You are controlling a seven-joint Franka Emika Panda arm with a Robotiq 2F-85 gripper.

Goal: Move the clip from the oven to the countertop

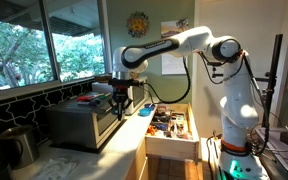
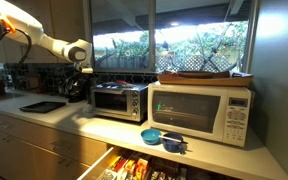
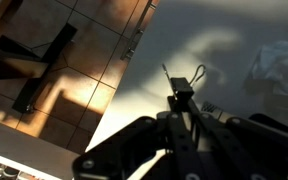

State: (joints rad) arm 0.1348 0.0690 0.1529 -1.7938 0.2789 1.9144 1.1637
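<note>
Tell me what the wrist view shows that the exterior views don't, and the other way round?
Only the wrist view: a black clip with wire handles, seen close up, pinched in the end effector. Only the exterior views: the whole white arm, the silver oven, a white microwave, an open drawer and the windows; there the clip is too small to make out. Shared: the end effector and the pale countertop.

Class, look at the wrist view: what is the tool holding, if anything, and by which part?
The tool holds the clip, pinched by its dark body; the wire loops stick out past the fingertips.
</note>
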